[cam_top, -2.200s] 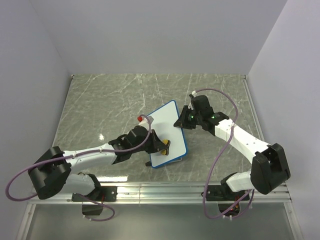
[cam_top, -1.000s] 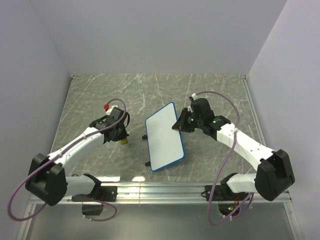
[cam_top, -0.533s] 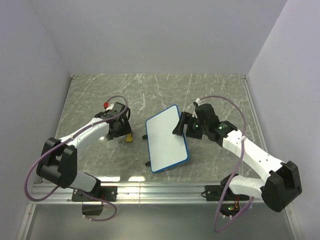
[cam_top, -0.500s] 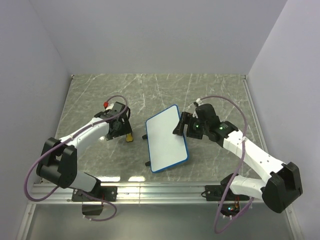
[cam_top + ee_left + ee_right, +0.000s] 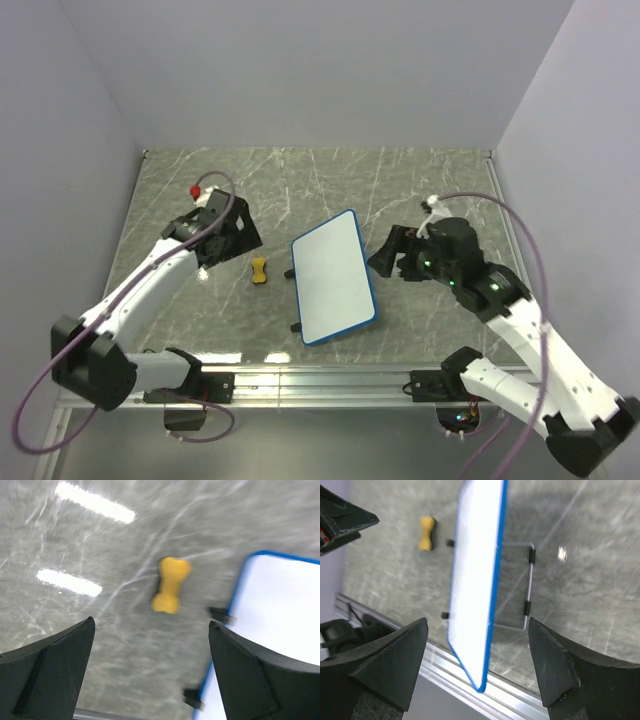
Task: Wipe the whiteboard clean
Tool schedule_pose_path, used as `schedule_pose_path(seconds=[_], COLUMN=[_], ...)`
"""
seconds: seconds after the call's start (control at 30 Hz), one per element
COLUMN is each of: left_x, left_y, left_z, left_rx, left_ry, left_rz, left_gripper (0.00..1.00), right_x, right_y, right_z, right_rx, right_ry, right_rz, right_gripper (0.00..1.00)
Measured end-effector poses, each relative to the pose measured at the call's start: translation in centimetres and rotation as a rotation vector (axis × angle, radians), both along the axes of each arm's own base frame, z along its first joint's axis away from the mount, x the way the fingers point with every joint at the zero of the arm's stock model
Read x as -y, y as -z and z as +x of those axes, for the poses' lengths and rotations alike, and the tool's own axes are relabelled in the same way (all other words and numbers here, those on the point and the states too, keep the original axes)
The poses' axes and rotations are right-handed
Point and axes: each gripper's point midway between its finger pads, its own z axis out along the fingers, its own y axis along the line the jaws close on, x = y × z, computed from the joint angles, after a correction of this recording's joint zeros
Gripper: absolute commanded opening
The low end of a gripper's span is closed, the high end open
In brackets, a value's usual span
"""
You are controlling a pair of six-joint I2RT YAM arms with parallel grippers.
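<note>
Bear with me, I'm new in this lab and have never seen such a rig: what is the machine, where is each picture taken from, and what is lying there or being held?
These are two robot arms bolted at the near edge of a marble-patterned table. The top picture looks down from above and behind them. The other two come from cameras on the wrists, so the dark shapes in their bottom corners are each arm's own two fingers. On the table stands a whiteboard with a blue frame, propped on a wire stand; its face looks clean. Beside it, toward the left arm, lies a small yellow eraser. The left gripper and the right gripper are both open and hold nothing.
</note>
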Motion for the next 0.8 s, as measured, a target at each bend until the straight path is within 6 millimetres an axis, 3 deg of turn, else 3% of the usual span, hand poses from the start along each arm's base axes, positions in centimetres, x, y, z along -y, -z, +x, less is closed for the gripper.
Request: schedule_pose_path(seconds=[0.1, 0.2, 0.33, 0.43, 0.57, 0.8], left_x=[0.8, 1.3, 1.1, 0.9, 1.0, 0.9], left_y=[-5.2, -11.9, -19.4, -22.9, -25.1, -24.7], left_z=[0.3, 0.5, 0.2, 0.1, 0.5, 0.3], left_rx=[0.112, 0.253, 0.393, 0.439, 0.456, 0.447], left_ry=[0.01, 0.024, 0.048, 0.062, 0.068, 0.064], left_rz=[-0.064, -0.133, -0.175, -0.18, -0.176, -0.172], left_gripper=[1.0, 0.99, 0.99, 0.99, 0.99, 1.0], right_x=[1.3, 2.5, 3.9, 4.6, 5.5, 6.9], right_y=[-3.8, -6.5, -8.1, -7.9, -6.4, -3.7], right_z=[-0.9, -2.3, -4.6, -5.9, -7.9, -11.5], right_rx=[0.108, 0.197, 0.257, 0.261, 0.243, 0.204], right_ry=[0.026, 0.044, 0.051, 0.052, 0.043, 0.01], right_rz=[0.038, 0.085, 0.135, 0.148, 0.157, 0.161], right_gripper=[0.89, 0.89, 0.88, 0.89, 0.89, 0.88])
